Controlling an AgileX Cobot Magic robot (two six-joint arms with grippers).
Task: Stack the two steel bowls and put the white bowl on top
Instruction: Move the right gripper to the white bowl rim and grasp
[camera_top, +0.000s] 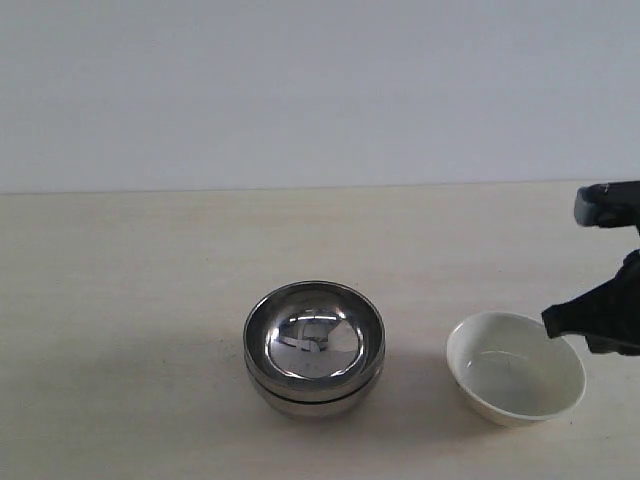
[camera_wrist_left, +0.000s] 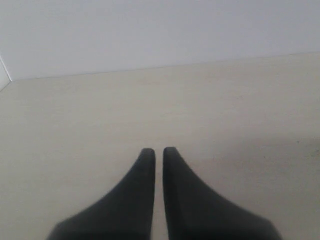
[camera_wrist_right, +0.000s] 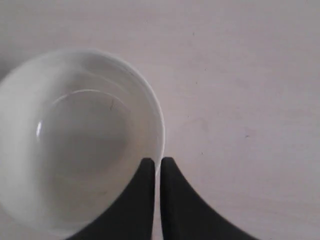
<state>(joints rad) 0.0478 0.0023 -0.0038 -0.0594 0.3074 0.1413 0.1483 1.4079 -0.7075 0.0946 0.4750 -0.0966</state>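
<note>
The white bowl (camera_top: 515, 380) sits upright just right of the two steel bowls (camera_top: 314, 348), which are nested, its outer rim right beneath the right gripper (camera_wrist_right: 160, 161), whose fingers are closed to a slit and seemingly empty, making that arm far nearer than the closed left gripper (camera_wrist_left: 159, 150).

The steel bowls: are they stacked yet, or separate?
Stacked. The two steel bowls sit upright, one inside the other, with two rims showing; the white bowl stands apart beside them, not on top.
</note>
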